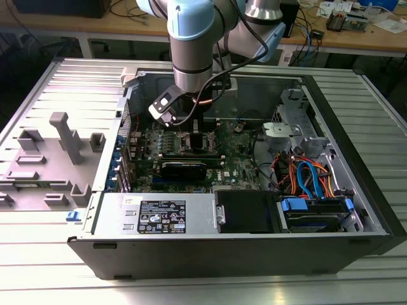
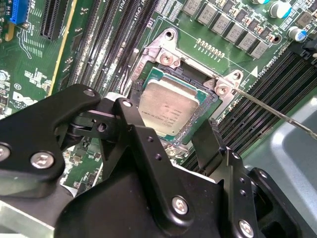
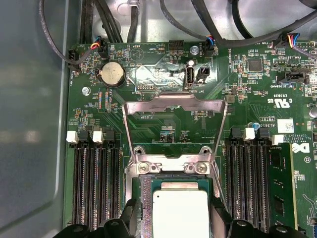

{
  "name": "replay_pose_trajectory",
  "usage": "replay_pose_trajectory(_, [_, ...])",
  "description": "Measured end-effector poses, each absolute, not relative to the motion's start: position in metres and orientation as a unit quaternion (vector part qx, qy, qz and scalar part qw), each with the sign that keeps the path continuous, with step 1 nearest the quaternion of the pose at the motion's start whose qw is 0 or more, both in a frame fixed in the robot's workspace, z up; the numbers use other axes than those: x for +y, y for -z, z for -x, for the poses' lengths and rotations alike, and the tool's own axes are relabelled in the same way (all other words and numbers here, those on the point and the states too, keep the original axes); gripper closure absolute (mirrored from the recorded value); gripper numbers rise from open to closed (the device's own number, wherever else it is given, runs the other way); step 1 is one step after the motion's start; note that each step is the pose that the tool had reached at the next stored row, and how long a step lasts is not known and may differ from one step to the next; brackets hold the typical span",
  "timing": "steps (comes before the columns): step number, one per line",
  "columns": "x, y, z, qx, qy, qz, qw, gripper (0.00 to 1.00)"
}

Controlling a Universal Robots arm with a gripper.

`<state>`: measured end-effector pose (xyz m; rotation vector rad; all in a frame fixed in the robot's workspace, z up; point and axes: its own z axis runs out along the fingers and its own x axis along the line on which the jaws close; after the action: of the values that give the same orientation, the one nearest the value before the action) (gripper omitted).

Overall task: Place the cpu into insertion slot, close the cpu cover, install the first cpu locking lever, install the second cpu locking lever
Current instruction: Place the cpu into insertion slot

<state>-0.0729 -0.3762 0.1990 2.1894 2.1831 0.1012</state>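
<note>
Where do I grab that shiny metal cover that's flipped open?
Probably take the cover by its free end bar, opposite the hinge, coming from above. It's a thin frame swung open away from the cpu, so that bar stands clear.

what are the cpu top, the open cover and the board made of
The cpu top looks like dull metal, silver-grey with a soft sheen. The cpu cover, hinged open, seems thin stamped steel: bright, reflective, bent edges. The board looks like green-coated fibreglass laminate, glossy with fine traces; its core is hidden.
</note>
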Motion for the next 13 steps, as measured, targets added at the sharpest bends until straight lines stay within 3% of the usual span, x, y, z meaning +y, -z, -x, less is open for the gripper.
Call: replay_pose_trajectory(13, [-0.3740,-0.1958,0.0727,0.705,-0.033,-0.708,0.023,0.32])
